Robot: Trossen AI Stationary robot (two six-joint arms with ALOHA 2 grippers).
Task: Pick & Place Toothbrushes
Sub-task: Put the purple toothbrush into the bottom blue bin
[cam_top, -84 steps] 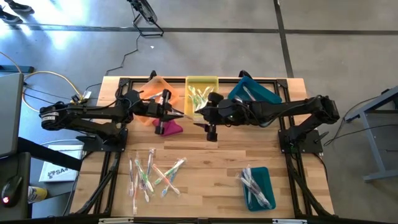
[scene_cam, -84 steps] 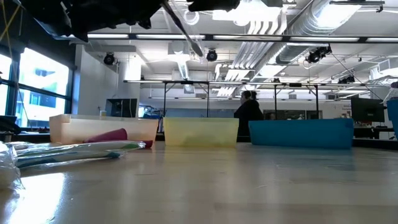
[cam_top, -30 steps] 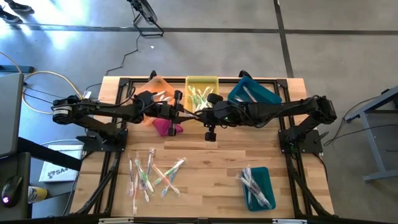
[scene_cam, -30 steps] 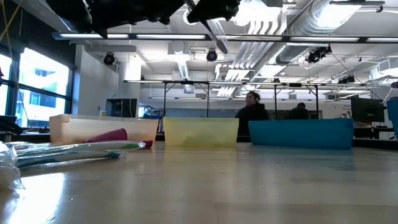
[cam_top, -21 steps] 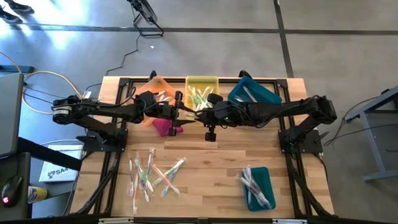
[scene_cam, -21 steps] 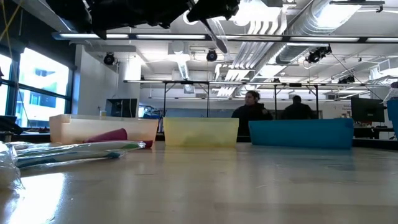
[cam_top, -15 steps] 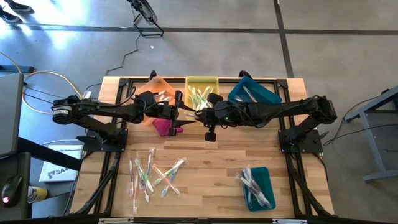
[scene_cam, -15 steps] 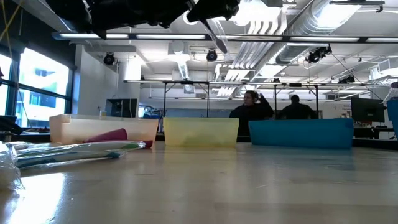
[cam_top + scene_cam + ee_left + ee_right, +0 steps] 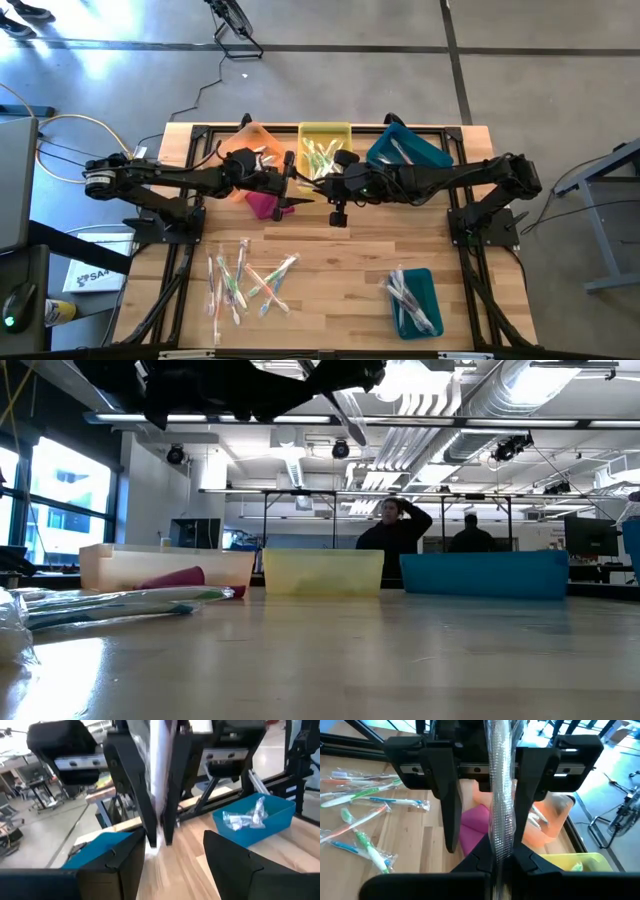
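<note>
In the high view the two arms meet near the middle of the table (image 9: 330,300), just below the row of three bins along its upper edge. The left gripper (image 9: 292,186) reaches in from the left and the right gripper (image 9: 322,184) from the right, their tips almost touching in front of the yellow bin (image 9: 324,131).

The right gripper is closed on a wrapped toothbrush (image 9: 501,795), a clear, crinkled packet that stands upright between its fingers in the right wrist view. In that same view the left gripper's two fingers (image 9: 449,810) stand spread on either side of the packet, clear of it, so the left gripper is open. The left wrist view shows the same packet as a pale blurred strip pinched between the right gripper's fingers.

A loose pile of toothbrushes (image 9: 247,280) lies on the lower left of the table, green, orange and white among them. More toothbrushes sit in the yellow bin, and wrapped ones lie in the small teal bin (image 9: 414,300) at the lower right. The orange bin (image 9: 250,135) stands at the upper left of the row, the larger teal bin (image 9: 408,148) at the upper right, and a magenta cloth lump (image 9: 266,204) lies just below the orange bin, under the left arm.

In the low view, two people (image 9: 395,535) show in the room beyond the table.
</note>
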